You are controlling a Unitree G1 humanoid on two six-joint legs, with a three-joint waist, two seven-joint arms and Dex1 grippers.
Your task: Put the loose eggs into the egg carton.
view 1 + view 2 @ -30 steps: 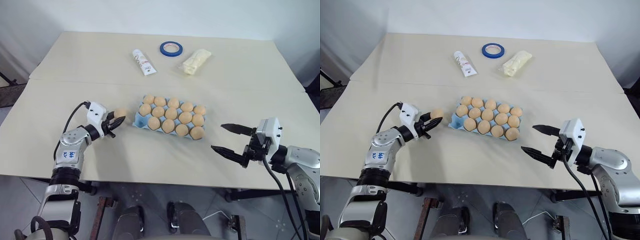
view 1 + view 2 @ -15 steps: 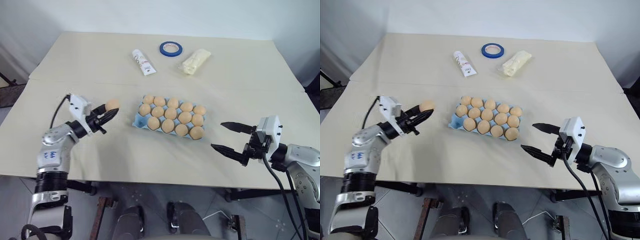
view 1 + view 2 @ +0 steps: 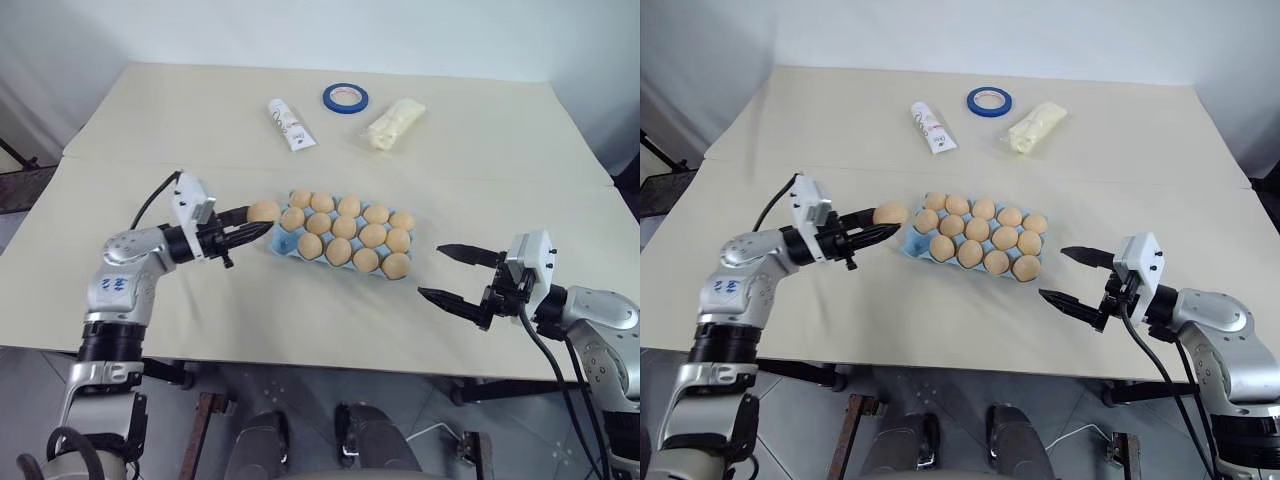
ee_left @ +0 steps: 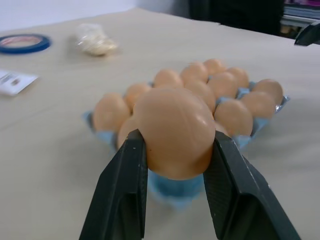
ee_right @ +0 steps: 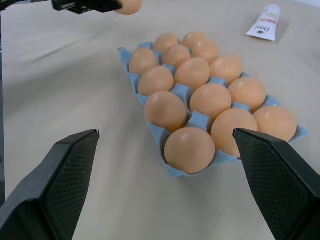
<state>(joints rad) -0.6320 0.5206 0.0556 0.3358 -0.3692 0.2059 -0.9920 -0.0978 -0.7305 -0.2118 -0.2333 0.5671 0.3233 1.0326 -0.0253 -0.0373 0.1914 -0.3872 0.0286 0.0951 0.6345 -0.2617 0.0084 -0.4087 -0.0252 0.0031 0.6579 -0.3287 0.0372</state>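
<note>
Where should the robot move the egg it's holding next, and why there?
Probably a little further over the egg carton and down into its near-left corner cup, which looks like the only empty one. The left gripper holds the egg just beside that corner; the right gripper, jaws open, waits apart.

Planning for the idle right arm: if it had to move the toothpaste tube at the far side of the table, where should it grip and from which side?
Grip the tube across its middle, from above. It lies flat and long on the table, so only its narrow width fits between the right claw, whose jaws stand open.
</note>
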